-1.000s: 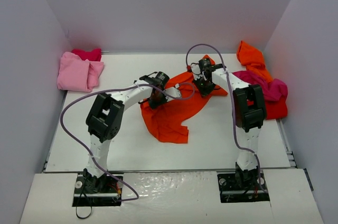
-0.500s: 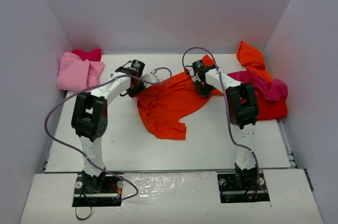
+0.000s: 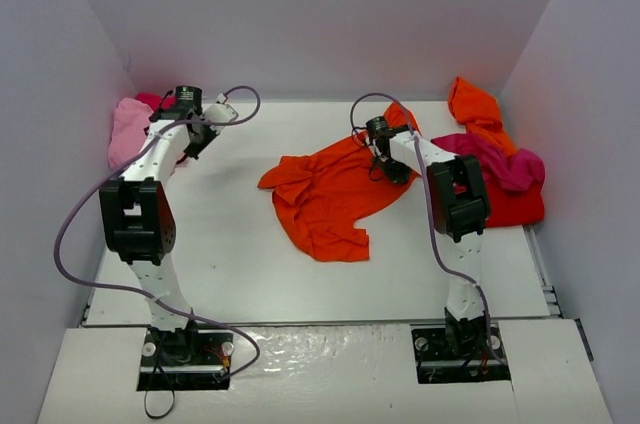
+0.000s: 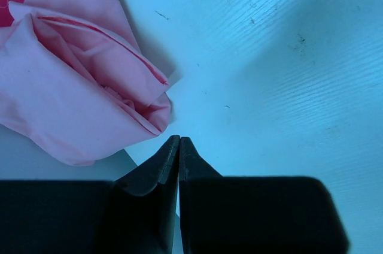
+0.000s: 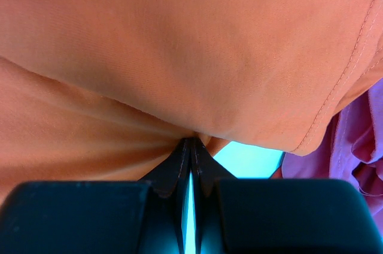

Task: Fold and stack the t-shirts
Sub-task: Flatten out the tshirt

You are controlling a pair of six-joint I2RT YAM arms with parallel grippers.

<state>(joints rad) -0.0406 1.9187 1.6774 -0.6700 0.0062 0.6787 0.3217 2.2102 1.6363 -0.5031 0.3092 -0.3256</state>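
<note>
1. Right fingers (image 5: 173, 170) clamped on the orange shirt (image 3: 325, 194), which lies crumpled mid-tabletop (image 3: 230, 254).
2. Left fingers (image 4: 157, 170) together, empty, just beside the pink shirt (image 4: 78, 98).
3. Suggest: left takes the opposite edge, then stretch flat before folding.

- Bare table (image 3: 230, 254) lies open between the pink t-shirts (image 3: 125, 139) and the spread orange t-shirt (image 3: 325, 199).
- A heap of shirts (image 3: 505, 179) crowds the far corner against the right wall (image 3: 590, 94).
- The table's near strip is bare.
</note>
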